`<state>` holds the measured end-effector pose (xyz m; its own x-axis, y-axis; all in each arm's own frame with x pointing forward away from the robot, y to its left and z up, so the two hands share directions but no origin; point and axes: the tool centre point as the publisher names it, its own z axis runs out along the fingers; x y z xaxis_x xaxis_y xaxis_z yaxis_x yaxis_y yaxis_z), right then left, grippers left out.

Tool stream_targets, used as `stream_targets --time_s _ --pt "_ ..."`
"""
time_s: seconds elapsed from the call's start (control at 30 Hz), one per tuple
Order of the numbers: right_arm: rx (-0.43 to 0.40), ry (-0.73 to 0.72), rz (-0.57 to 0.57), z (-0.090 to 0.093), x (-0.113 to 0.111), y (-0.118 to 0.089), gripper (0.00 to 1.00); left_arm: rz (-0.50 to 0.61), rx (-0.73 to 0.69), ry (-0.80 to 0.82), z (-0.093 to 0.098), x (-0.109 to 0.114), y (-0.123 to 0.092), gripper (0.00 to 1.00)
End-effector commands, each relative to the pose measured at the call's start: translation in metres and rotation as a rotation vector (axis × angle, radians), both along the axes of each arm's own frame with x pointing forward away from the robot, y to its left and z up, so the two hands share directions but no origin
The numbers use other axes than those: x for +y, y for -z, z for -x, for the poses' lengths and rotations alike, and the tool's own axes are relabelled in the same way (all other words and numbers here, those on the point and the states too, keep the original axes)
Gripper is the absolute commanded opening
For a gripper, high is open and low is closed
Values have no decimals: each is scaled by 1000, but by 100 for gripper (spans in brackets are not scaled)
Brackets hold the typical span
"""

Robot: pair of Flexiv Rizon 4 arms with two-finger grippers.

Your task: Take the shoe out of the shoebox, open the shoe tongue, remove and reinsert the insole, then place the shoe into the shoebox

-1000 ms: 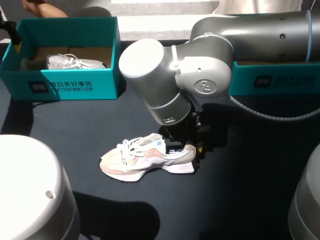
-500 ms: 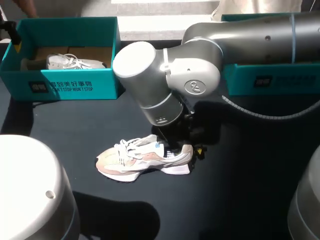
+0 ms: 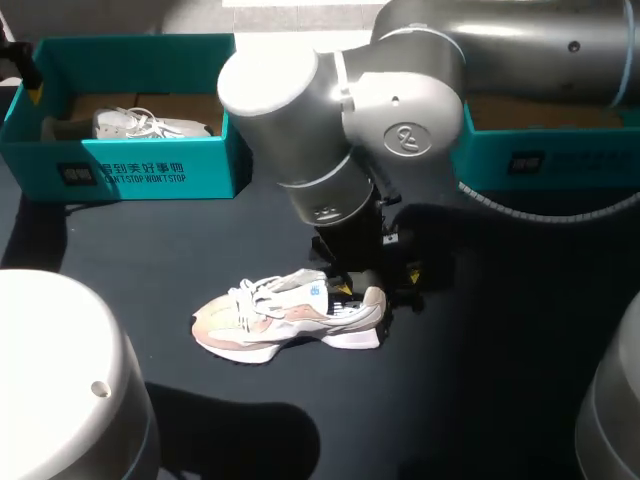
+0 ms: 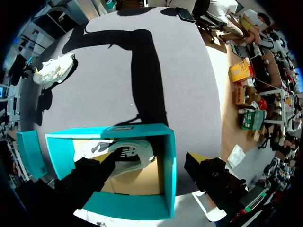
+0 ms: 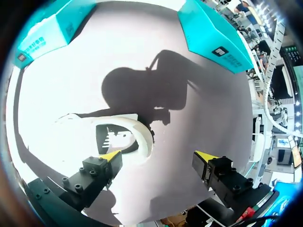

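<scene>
A pink-and-white shoe (image 3: pixel 285 318) lies on its sole on the dark table, toe to the left. My right gripper (image 3: pixel 378 285) hangs just above its heel, open and holding nothing. In the right wrist view the heel opening (image 5: pixel 127 137) sits beside one yellow fingertip (image 5: pixel 111 155). The teal shoebox (image 3: pixel 130 172) stands at the back left with a second white shoe (image 3: pixel 150 123) inside. My left gripper (image 4: pixel 154 161) is open at that box's (image 4: pixel 168 156) end, one finger over the inside, the other outside the wall.
A second teal box (image 3: pixel 550 150) stands at the back right, partly behind my right arm. Pale rounded arm housings fill the near left corner (image 3: pixel 60 380) and near right corner (image 3: pixel 615 400).
My right gripper has opened and let go of the shoe's heel, then risen a little. Before that it carried the shoe slightly leftward; the shoe now rests still.
</scene>
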<state>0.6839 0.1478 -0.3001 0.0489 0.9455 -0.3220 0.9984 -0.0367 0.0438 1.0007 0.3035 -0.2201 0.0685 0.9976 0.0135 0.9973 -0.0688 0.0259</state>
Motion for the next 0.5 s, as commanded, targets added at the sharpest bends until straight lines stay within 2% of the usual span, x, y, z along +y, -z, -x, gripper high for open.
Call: stream_targets --time_s 0.03,0.13,0.27,0.37,0.5 --pt "-141 28 -166 6 -9 -30 100 -2 -3 1 1 0 0 100" --pt "-121 -238 -203 5 -6 -45 100 -2 -3 1 1 0 0 100" --pt "-76 -527 -154 3 -10 -60 100 -2 -3 1 1 0 0 100" --pt "-23 -678 -88 4 -19 -68 100 -2 -3 1 1 0 0 100" --pt "54 -789 49 5 -34 -72 100 -2 -3 1 1 0 0 100"
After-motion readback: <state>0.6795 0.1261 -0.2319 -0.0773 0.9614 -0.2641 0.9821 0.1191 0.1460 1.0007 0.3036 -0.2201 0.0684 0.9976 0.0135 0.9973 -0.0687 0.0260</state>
